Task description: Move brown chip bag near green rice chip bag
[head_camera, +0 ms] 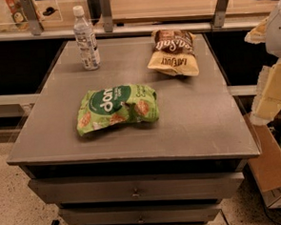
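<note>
The brown chip bag lies flat at the far right of the grey tabletop, dark brown top away from me, tan lower half toward me. The green rice chip bag lies crumpled near the middle of the table, nearer to me and left of the brown bag, with a clear gap between them. My gripper shows as pale white and yellowish parts at the right edge of the view, off the table's right side, well apart from both bags and holding nothing that I can see.
A clear plastic water bottle stands upright at the far left of the table. A rail with metal posts runs behind the table. Drawers sit below the front edge. A cardboard box stands on the floor to the right.
</note>
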`<state>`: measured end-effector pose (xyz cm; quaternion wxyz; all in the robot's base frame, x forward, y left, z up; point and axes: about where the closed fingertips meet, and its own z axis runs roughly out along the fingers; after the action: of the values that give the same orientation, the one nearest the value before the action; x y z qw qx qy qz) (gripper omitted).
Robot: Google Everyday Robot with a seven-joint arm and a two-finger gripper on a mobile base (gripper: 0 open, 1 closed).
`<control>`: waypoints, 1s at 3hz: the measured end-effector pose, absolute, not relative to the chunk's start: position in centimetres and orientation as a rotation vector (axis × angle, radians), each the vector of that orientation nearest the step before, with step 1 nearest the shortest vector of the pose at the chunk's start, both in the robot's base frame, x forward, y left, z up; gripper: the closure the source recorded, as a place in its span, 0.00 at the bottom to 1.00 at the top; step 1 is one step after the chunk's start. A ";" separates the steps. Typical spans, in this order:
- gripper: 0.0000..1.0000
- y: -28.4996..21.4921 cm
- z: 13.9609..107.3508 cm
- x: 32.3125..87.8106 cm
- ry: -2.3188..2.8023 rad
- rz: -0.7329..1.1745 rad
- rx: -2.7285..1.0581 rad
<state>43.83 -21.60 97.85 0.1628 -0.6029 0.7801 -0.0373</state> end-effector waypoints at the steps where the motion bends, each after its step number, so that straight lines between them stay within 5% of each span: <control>1: 0.00 -21.6 97.9 43.8 2.225 -0.106 -1.720; 3: 0.00 -21.3 98.4 47.7 2.286 0.069 -1.502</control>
<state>47.72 -21.26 98.40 0.2015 -0.5378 0.8183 0.0246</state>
